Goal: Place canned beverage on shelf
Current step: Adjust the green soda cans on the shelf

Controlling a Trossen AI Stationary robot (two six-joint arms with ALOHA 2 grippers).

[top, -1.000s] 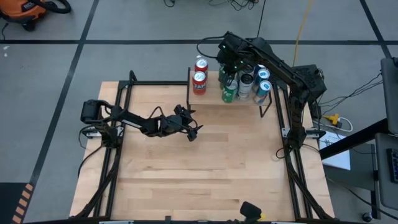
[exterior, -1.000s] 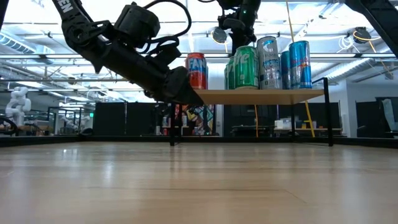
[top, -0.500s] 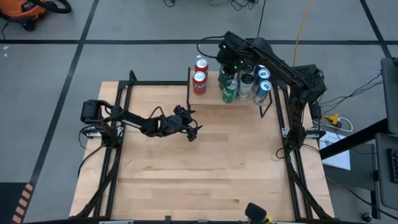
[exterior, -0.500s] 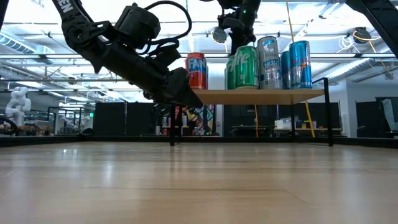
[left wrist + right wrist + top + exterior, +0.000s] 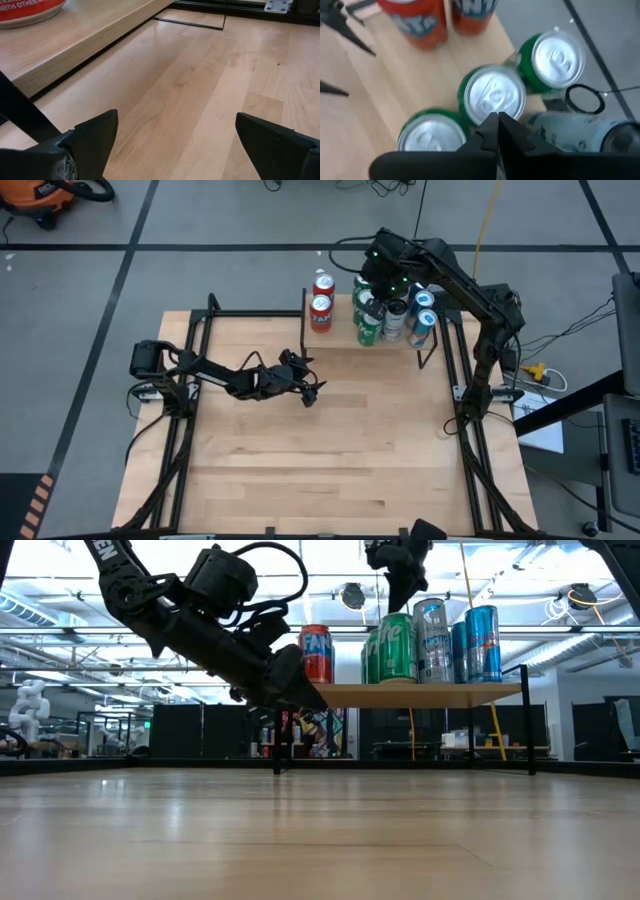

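Robotics lab or industrial workshop. Grey floor [image 5: 240,280] marked with dark tape lines, orange shop vacuum [image 5: 45,198] in one corner, loose cables [image 5: 545,370] beside wooden tabletop [image 5: 320,460]. Beyond, exposed ceiling trusses [image 5: 60,635], strip lights, white humanoid robot [image 5: 25,710].

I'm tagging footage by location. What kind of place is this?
Probably a robotics lab or workshop, not a home. The table stands on a bare grey floor marked with dark tape lines, an open industrial ceiling with strip lights runs behind, and a white humanoid robot stands farther back.
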